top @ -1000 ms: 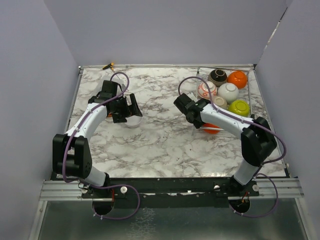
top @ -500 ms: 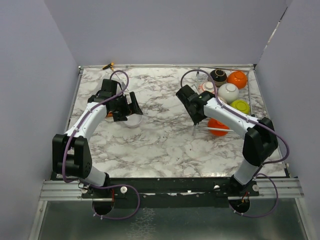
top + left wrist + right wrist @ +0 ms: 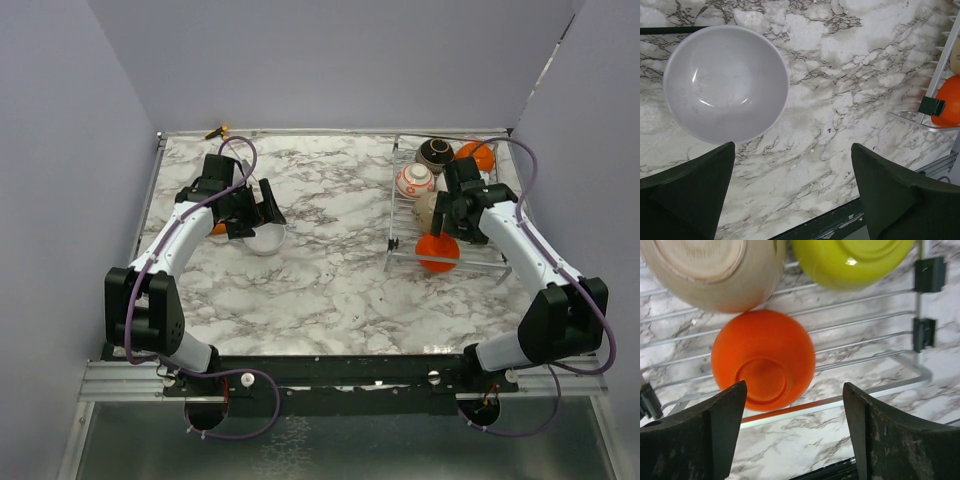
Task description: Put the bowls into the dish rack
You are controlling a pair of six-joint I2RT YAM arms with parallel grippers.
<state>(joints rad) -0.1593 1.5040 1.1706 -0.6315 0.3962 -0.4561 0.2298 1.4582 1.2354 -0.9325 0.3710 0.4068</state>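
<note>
step: white bowl (image 3: 726,82) pickup, upper left of left wrist view. left gripper (image 3: 795,200) wide, empty; next likely needs lowering onto its rim. right gripper (image 3: 795,435) wide above orange bowl (image 3: 762,360) in dish rack (image 3: 865,320).

One bowl (image 3: 266,239) lies well left of the dish rack (image 3: 478,257).

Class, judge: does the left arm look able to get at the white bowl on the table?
Probably yes: the left gripper hovers open right beside the white bowl, with nothing between them.
</note>
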